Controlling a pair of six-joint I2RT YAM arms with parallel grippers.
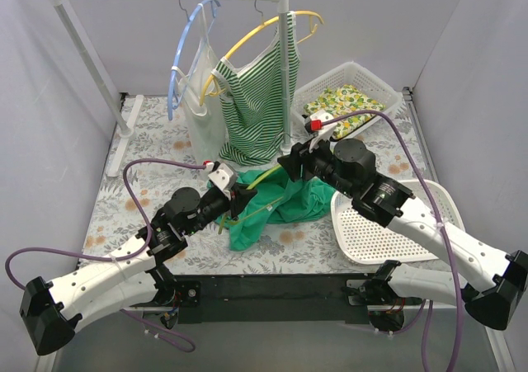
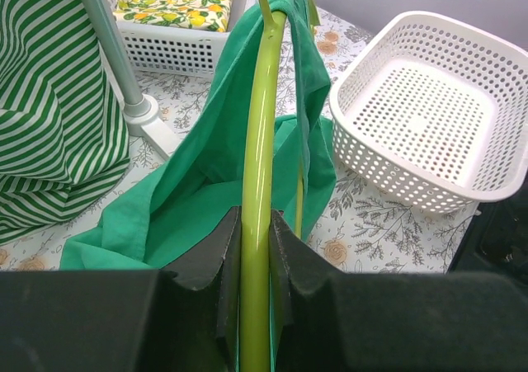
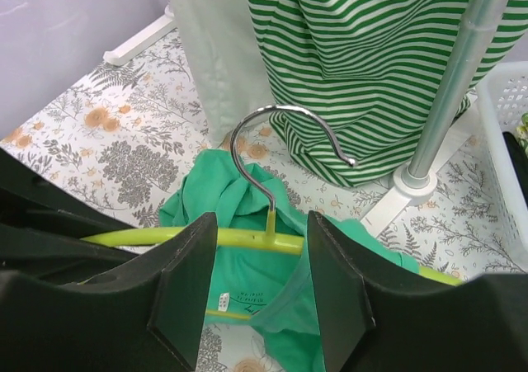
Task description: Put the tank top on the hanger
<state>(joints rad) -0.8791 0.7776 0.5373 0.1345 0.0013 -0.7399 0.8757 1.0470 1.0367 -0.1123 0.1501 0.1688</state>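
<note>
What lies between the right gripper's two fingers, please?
The lime bar of the hanger, at the foot of its metal hook, crosses the gap of the open right gripper, with the tank top beneath it; the right wrist view shows this.

Left arm (image 1: 124,269): reaches inward to centre; clamps left gripper (image 2: 256,223) narrowly on hanger (image 2: 257,141). Right arm (image 1: 429,223): reaches inward, opposite; holds right gripper (image 3: 262,248) with jaws parted, astride hanger.

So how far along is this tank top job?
Partly done: the left end effector clamps the hanger, and tank top fabric drapes over its far end. The right end effector is open astride it by the hook. Remaining: thread it on fully; most fabric lies bunched on the table.
</note>
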